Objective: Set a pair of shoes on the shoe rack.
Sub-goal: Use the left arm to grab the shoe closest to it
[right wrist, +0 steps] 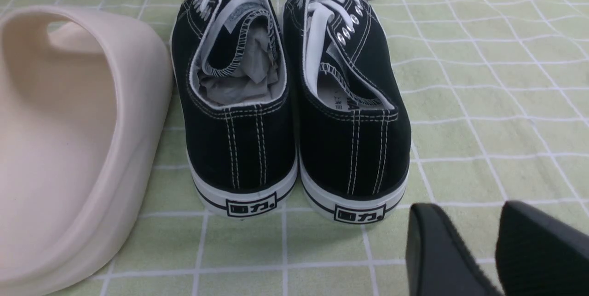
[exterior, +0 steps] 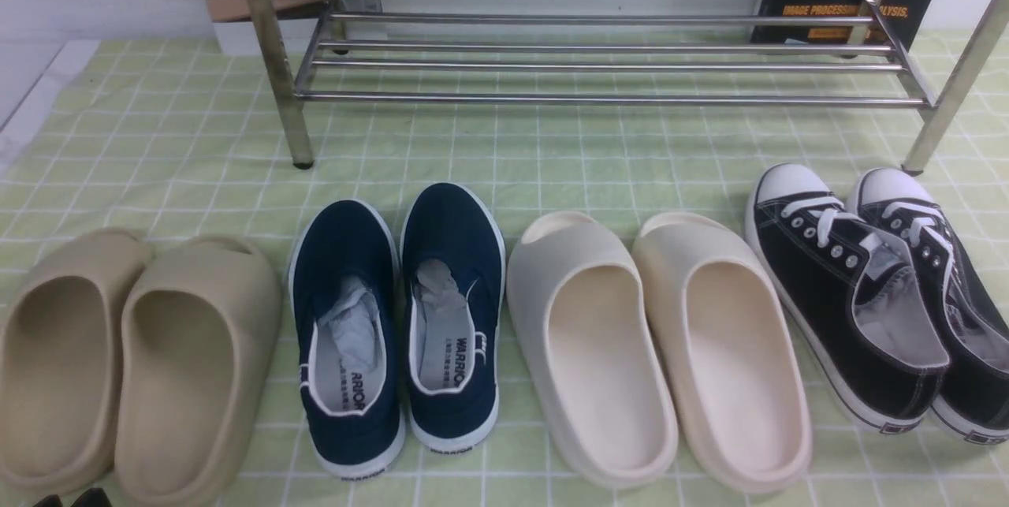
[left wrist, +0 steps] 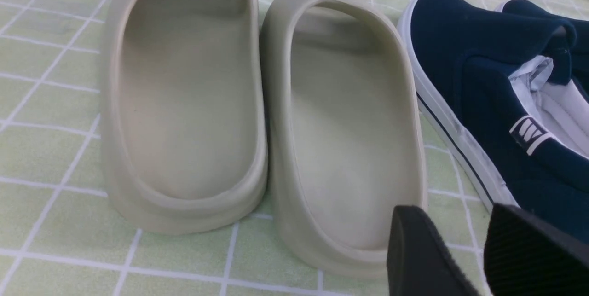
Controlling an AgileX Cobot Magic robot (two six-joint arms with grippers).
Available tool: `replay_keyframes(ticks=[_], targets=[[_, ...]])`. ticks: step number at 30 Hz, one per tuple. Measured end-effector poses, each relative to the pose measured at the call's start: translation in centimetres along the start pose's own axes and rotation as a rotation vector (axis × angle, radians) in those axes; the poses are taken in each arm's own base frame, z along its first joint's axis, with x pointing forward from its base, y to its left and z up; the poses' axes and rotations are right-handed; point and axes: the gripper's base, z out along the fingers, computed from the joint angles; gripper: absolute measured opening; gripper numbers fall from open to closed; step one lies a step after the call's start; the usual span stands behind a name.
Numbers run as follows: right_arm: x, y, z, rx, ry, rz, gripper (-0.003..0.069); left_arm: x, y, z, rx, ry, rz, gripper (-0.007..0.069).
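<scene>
The pair of shoes, two navy-blue slip-ons (exterior: 398,318) with white soles, stands side by side on the cloth, heels toward me and paper stuffed inside. The shoe rack (exterior: 599,57) of silver bars spans the back, with nothing on it. My left gripper (left wrist: 453,215) is open and holds nothing. It hovers low over the cloth between a beige slide's heel and the left navy shoe (left wrist: 483,79). Only its tips (exterior: 69,501) show in the front view. My right gripper (right wrist: 464,213) is also open and holds nothing, behind and just outside the black sneakers' heels.
Beige slides (exterior: 126,357) lie left of the navy pair and cream slides (exterior: 654,341) right of it. Black lace-up sneakers (exterior: 883,294) lie at the far right, near a rack leg (exterior: 938,121). The other front leg (exterior: 288,105) stands beyond the navy toes.
</scene>
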Motion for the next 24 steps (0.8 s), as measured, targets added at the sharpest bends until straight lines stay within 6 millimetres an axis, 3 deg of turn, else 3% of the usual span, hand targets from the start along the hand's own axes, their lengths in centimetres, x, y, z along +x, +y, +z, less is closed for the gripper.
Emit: replay_keyframes(ticks=[3, 7, 15, 24], targets=[[0.0, 0.0, 0.0, 0.000, 0.000, 0.000, 0.0239, 0.0, -0.1, 0.0, 0.008, -0.002, -0.019, 0.0238], [0.0, 0.0, 0.0, 0.000, 0.000, 0.000, 0.0239, -0.3, -0.6, 0.0, 0.067, -0.022, -0.167, 0.0238], [0.0, 0.0, 0.0, 0.000, 0.000, 0.000, 0.0239, -1.3, -2.3, -0.4, 0.297, -0.033, -0.805, 0.0238], [0.0, 0.0, 0.0, 0.000, 0.000, 0.000, 0.0239, -2.1, -2.0, -0.5, 0.318, -0.111, -0.973, 0.0238]])
